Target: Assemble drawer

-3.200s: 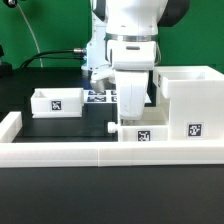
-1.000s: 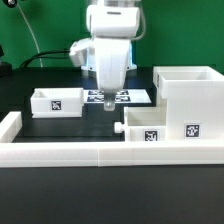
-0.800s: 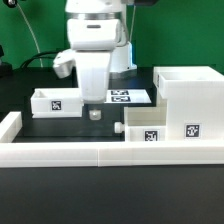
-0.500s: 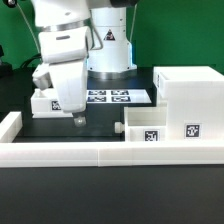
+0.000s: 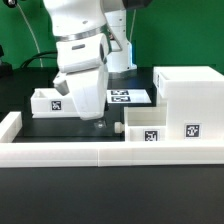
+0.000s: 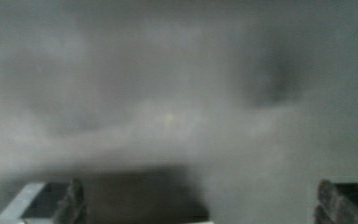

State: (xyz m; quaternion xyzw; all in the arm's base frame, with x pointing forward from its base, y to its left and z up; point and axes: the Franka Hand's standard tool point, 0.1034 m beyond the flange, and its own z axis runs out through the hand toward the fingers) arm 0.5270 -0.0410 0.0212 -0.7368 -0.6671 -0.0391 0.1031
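We are logging the gripper point(image 5: 99, 119) as hanging fingertips-down over the black table point(image 5: 40, 127), between the two trays. In the heavily blurred wrist view its fingers point(image 6: 53, 201) are standing wide apart, gripping nothing.

- Drawer housing point(image 5: 186, 92): sitting upright at the exterior view's right.
- First tray point(image 5: 150, 131): lying just beside the housing, its knob point(image 5: 119, 128) pointing toward the gripper.
- Second tray point(image 5: 46, 101): sitting at the left, partly hidden behind the arm.
- Marker board point(image 5: 128, 97): lying behind.
- Border rail point(image 5: 90, 152): running along the front.
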